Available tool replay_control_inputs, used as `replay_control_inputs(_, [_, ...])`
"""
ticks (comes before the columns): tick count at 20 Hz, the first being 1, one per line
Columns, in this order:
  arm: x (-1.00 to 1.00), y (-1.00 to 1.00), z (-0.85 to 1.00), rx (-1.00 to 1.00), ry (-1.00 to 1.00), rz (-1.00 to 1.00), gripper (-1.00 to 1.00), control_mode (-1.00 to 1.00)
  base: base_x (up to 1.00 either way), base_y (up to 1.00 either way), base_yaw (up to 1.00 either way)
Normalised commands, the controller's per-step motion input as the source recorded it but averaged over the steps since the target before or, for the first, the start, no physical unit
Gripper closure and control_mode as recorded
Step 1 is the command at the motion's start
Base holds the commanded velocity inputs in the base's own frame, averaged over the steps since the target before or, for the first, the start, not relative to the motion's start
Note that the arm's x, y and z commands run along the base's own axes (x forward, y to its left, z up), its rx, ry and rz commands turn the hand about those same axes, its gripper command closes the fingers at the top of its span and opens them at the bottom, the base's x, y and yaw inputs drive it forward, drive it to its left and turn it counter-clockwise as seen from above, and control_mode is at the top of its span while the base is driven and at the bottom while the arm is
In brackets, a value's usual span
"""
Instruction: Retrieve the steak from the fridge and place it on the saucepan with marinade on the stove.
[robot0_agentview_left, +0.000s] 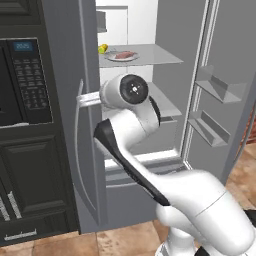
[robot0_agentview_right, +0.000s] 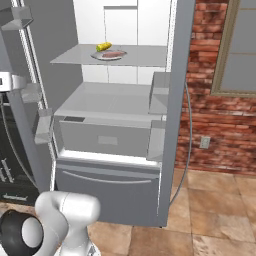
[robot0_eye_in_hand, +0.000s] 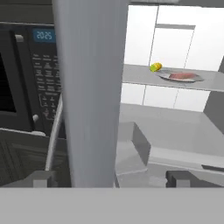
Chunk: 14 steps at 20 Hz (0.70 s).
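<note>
The fridge (robot0_agentview_left: 170, 30) stands with both doors swung open. On its upper shelf the pinkish-red steak (robot0_agentview_left: 124, 55) (robot0_agentview_right: 114, 53) (robot0_eye_in_hand: 181, 76) lies flat on a small pale plate (robot0_agentview_left: 116, 59). My gripper (robot0_agentview_left: 81, 99) (robot0_eye_in_hand: 111, 179) is at the edge of the left fridge door (robot0_eye_in_hand: 92, 87), well below and left of the steak. In the hand view its two fingertips stand wide apart with the door edge between them, touching neither; it is open and holds nothing. The saucepan, marinade and stove are out of view.
A small yellow elongated item (robot0_agentview_left: 102, 48) (robot0_agentview_right: 103, 46) sits just left of the plate. The black wall oven (robot0_agentview_left: 25, 85) with keypad is left of the fridge. The right door (robot0_agentview_left: 220, 75) with its bins hangs open. A brick wall (robot0_agentview_right: 220, 125) lies right of the fridge.
</note>
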Motion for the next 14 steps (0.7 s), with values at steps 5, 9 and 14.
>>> replay_control_inputs(5, [-0.05, -0.62, 0.06, 0.04, 0.00, 0.24, -1.00, -1.00, 0.00, 0.00, 0.00])
replay_control_inputs(9, [0.03, -0.46, 0.03, 0.05, 0.00, 0.26, -1.00, -1.00, 0.00, 0.00, 0.00])
replay_control_inputs(14, [0.11, -0.24, 0.00, 0.02, -0.03, 0.26, -1.00, -1.00, 0.00, 0.00, 0.00])
